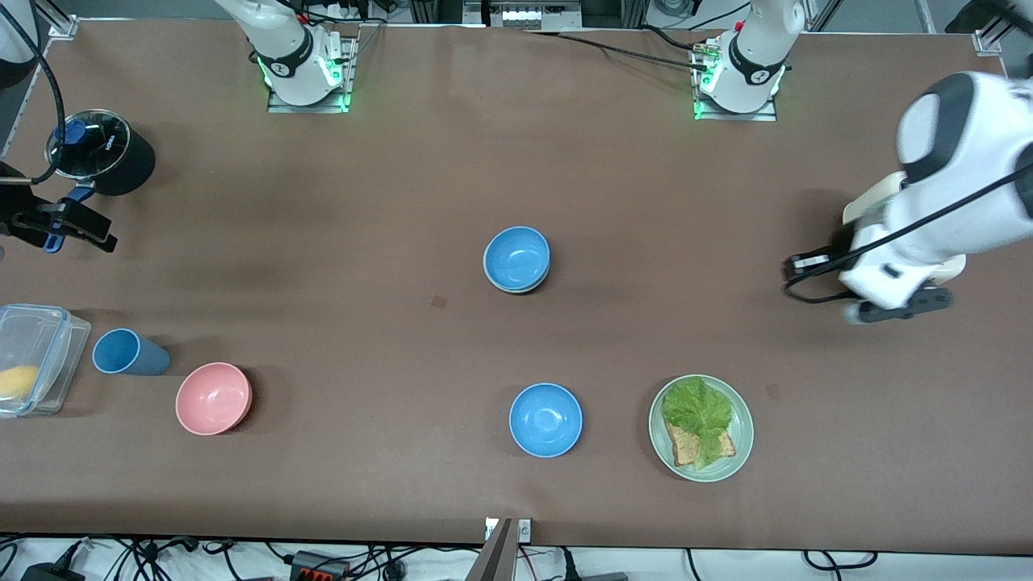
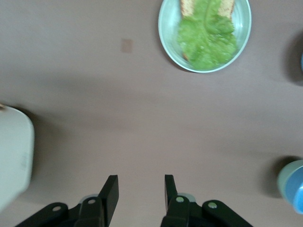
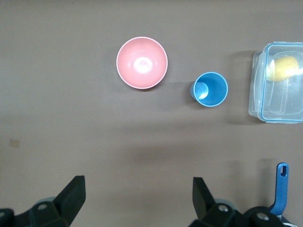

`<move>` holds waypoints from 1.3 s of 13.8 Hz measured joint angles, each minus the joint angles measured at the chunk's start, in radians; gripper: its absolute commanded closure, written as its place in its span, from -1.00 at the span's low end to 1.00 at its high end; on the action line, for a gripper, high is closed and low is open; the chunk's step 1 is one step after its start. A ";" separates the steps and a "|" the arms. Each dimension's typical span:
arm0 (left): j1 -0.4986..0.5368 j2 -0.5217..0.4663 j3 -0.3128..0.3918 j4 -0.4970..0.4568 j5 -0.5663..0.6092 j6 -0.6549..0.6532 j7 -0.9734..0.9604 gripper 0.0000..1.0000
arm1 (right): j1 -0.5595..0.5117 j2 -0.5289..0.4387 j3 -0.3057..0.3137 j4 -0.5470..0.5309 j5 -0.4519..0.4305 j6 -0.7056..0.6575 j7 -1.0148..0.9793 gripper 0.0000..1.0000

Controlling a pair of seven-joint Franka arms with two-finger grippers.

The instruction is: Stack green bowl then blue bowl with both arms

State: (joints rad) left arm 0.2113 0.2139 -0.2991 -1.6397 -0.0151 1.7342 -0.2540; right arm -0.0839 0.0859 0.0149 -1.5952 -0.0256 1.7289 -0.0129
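Lettuce plate (image 1: 700, 428) beside lone blue bowl (image 1: 545, 420), apart.

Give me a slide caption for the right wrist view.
Open right gripper above brown table, overlooking round pink bowl.

No readable text on the bowls, plate, cup or food box. Glass lid (image 1: 89, 144) on the dark pot at the right arm's end carries a short line of white lettering, too small to read. Small marks on both arm bases, illegible.
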 measured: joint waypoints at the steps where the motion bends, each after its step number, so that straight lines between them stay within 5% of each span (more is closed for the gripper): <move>1: -0.013 -0.016 0.039 -0.003 0.000 0.000 0.059 -0.12 | 0.001 -0.002 0.001 0.005 0.000 -0.010 0.000 -1.00; 3: -0.072 -0.045 0.138 -0.009 0.005 -0.001 0.161 -0.52 | 0.003 -0.002 0.001 0.010 0.000 -0.018 0.000 -1.00; 4: -0.109 -0.057 0.188 -0.010 0.014 -0.001 0.198 -0.90 | 0.008 -0.002 0.000 0.010 0.000 -0.019 0.000 -1.00; 5: -0.134 -0.068 0.221 -0.011 0.020 0.000 0.218 -1.00 | 0.014 -0.002 0.000 0.010 0.000 -0.019 0.000 -1.00; 18: -0.169 -0.160 0.237 -0.021 0.051 -0.043 0.241 -1.00 | 0.044 -0.002 -0.035 0.010 0.000 -0.032 0.000 -1.00</move>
State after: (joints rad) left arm 0.0421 0.0542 -0.0618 -1.6604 0.0355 1.6917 -0.0128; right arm -0.0399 0.0842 -0.0201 -1.5851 -0.0256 1.6970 -0.0129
